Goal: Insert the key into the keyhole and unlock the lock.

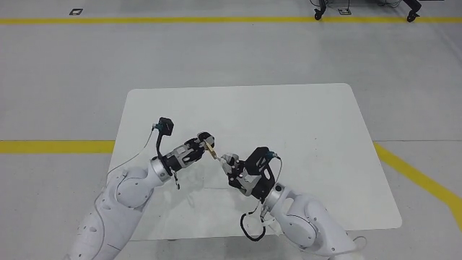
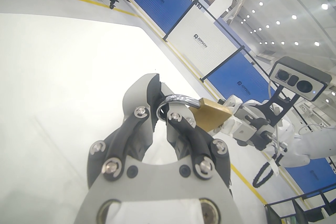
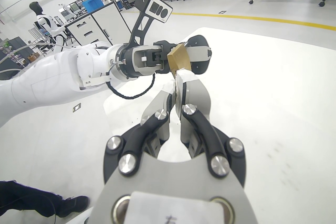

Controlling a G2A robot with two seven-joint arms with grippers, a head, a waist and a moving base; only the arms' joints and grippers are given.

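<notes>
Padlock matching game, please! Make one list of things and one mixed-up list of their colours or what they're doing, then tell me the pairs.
Things:
1. padlock body
2. shackle
3. table
4. right end effector

Clues:
A. white
B. silver, clamped in the left end effector
C. shut, tips at the padlock body
D. brass-coloured

Pairs: 1-D, 2-B, 3-A, 4-C.

Arm shells point(image 3: 39, 78) were glossy white, left gripper point(image 2: 160, 93) and right gripper point(image 3: 176, 83) had grey fingers point(image 3: 195, 95), black links point(image 3: 202, 130), silver screws point(image 3: 220, 164), bracketed black camera point(image 3: 157, 8), ribbed black cable point(image 3: 131, 95).
</notes>
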